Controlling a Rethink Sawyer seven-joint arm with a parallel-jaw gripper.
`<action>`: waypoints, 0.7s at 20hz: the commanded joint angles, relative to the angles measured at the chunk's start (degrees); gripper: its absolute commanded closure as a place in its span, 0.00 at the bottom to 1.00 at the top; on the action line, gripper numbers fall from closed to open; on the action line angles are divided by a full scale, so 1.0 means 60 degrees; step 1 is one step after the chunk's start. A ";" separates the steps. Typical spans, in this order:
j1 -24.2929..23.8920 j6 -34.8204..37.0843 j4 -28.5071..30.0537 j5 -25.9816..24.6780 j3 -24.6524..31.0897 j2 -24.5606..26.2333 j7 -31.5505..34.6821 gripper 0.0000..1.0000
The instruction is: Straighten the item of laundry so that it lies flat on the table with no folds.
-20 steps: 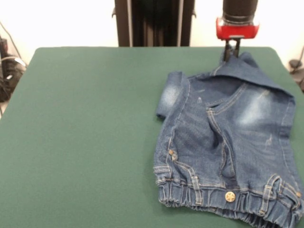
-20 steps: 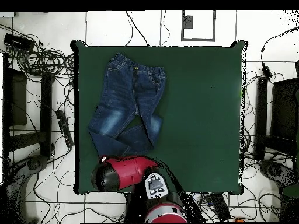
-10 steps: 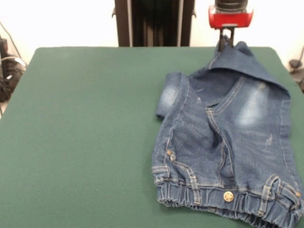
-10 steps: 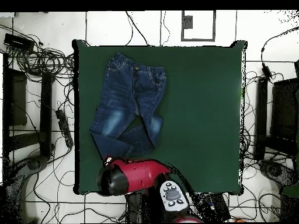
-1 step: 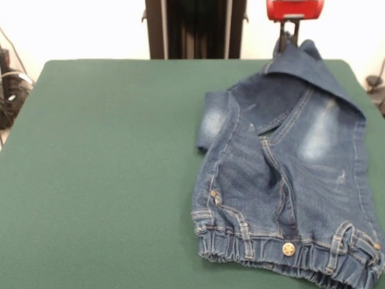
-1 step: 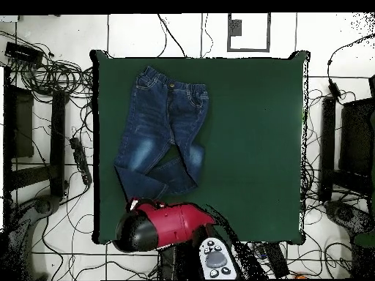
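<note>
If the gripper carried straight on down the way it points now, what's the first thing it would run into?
The gripper points down at the raised leg end of the jeans, which it seems to pinch already. Below that fold lies the green table. Depth is unclear, so this is a hedged reading.

Bright, even light; soft faint shadows; washed-out white backdrop; slight blur

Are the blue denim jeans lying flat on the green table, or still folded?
Still folded: the blue denim jeans have one leg doubled over and an end lifted by the gripper.
</note>
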 commanded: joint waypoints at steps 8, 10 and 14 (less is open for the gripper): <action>0.0858 0.0013 0.0199 0.0606 0.0710 0.0478 0.1356 1.00; 0.0927 -0.0241 0.0109 0.0588 0.0651 0.0707 0.1412 1.00; 0.1018 -0.0464 -0.0007 0.0623 0.0594 0.0965 0.1481 1.00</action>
